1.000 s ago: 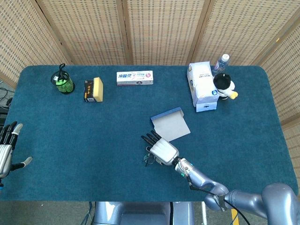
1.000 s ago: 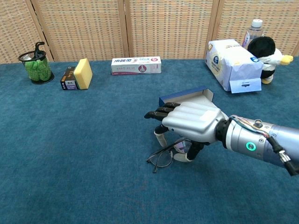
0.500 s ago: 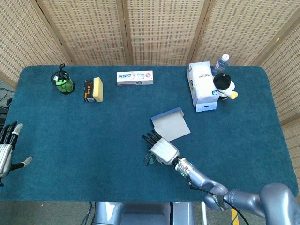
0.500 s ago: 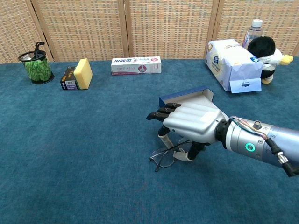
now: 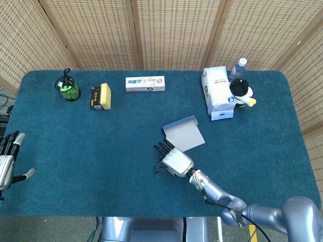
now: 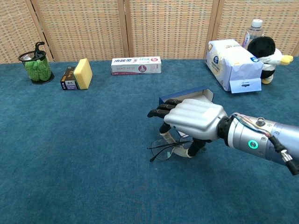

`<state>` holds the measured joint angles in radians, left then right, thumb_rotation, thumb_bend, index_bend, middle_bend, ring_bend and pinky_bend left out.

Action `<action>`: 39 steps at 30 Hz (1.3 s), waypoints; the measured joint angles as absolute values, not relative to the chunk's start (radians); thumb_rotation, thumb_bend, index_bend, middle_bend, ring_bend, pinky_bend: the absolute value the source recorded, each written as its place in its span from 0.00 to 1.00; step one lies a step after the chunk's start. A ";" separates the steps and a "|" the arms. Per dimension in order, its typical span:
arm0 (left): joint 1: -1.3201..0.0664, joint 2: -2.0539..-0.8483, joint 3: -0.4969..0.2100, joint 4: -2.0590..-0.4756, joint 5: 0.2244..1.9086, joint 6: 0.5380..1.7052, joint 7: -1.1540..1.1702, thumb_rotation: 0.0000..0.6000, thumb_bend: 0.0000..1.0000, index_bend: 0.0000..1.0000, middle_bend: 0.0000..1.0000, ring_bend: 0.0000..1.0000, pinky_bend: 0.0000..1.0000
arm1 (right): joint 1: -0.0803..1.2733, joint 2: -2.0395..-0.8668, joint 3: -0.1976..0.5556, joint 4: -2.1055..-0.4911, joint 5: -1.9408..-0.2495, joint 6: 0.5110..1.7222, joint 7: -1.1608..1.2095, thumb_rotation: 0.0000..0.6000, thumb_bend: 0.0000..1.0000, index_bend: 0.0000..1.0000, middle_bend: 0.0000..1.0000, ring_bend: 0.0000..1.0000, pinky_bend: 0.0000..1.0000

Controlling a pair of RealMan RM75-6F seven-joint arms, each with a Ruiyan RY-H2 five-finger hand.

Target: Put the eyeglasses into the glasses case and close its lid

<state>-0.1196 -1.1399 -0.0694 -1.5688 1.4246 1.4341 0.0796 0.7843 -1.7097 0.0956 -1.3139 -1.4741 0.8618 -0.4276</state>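
The thin-framed eyeglasses (image 6: 164, 151) hang just above the blue cloth, pinched between the thumb and fingers of my right hand (image 6: 194, 120). From the head view only a bit of the eyeglasses (image 5: 159, 169) shows at the left of that hand (image 5: 174, 161). The glasses case (image 5: 184, 133) lies open right behind the hand, blue outside and grey inside; the chest view shows mainly its back edge (image 6: 187, 95) past the knuckles. My left hand (image 5: 7, 162) rests at the table's left edge, fingers spread, holding nothing.
Along the far side stand a black mesh cup (image 5: 67, 89) with green contents, a yellow sponge beside a dark box (image 5: 101, 96), a toothpaste box (image 5: 145, 83), a tissue pack (image 5: 217, 93), a penguin toy (image 5: 242, 92) and a bottle (image 5: 239, 67).
My right hand has closed on the eyeglasses and raised them slightly off the cloth, levelling them. The left hand has not moved.
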 measured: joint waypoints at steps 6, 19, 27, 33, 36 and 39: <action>-0.120 -1.139 -0.070 -1.569 1.423 1.433 0.079 1.00 0.00 0.00 0.00 0.00 0.00 | 0.791 -1.666 0.106 -1.358 -1.472 0.872 -0.466 1.00 0.52 0.58 0.08 0.00 0.00; -0.123 -1.136 -0.071 -1.572 1.419 1.429 0.073 1.00 0.00 0.00 0.00 0.00 0.00 | 0.837 -1.563 0.182 -1.384 -1.394 0.853 -0.586 1.00 0.52 0.58 0.08 0.00 0.00; -0.124 -1.134 -0.071 -1.572 1.417 1.426 0.070 1.00 0.00 0.00 0.00 0.00 0.00 | 0.888 -1.597 0.202 -1.221 -1.304 0.761 -0.587 1.00 0.52 0.58 0.09 0.00 0.00; -0.129 -1.135 -0.074 -1.567 1.405 1.413 0.065 1.00 0.00 0.00 0.00 0.00 0.00 | 0.923 -1.664 0.193 -1.052 -1.280 0.714 -0.562 1.00 0.52 0.58 0.09 0.00 0.00; -0.131 -1.134 -0.077 -1.566 1.403 1.412 0.061 1.00 0.00 0.00 0.00 0.00 0.00 | 0.935 -1.695 0.183 -0.975 -1.271 0.690 -0.545 1.00 0.52 0.58 0.09 0.00 0.00; -0.132 -1.134 -0.078 -1.564 1.398 1.409 0.061 1.00 0.00 0.00 0.00 0.00 0.00 | 0.945 -1.720 0.171 -0.910 -1.267 0.673 -0.535 1.00 0.52 0.58 0.09 0.00 0.00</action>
<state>-0.1317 -1.1339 -0.0780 -1.5645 1.3978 1.4090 0.0611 0.9449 -1.7201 0.1713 -0.9096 -1.2671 0.6730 -0.5345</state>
